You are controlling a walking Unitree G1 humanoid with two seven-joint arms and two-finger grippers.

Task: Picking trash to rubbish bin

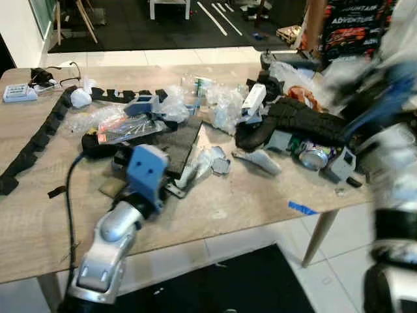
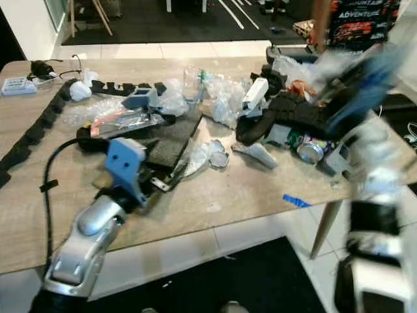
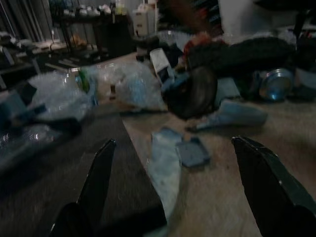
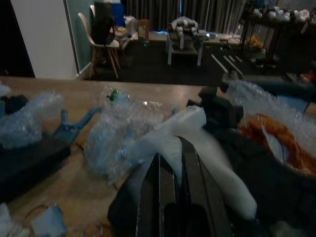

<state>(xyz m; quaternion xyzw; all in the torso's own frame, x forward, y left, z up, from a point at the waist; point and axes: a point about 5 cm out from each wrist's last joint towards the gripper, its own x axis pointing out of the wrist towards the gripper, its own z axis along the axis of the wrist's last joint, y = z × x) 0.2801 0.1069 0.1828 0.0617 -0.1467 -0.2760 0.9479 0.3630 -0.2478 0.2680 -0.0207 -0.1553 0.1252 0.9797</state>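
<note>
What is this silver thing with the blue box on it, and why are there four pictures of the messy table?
That silver thing is a robot's left arm. Two pictures come from the robot's head, like two eyes looking down. The other two come from small cameras on its wrists. The left gripper, two black fingers spread open, hovers over a black mat and crumpled plastic. The right gripper has its fingers pressed together, holding a piece of thin white trash. The wooden table carries trash: bubble wrap, a crushed can and black foam strips.

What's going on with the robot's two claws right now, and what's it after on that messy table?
Left gripper open, low over crumpled pale wrapper. Right gripper shut on piece of thin white trash. Black foam mat beside wrapper.
</note>
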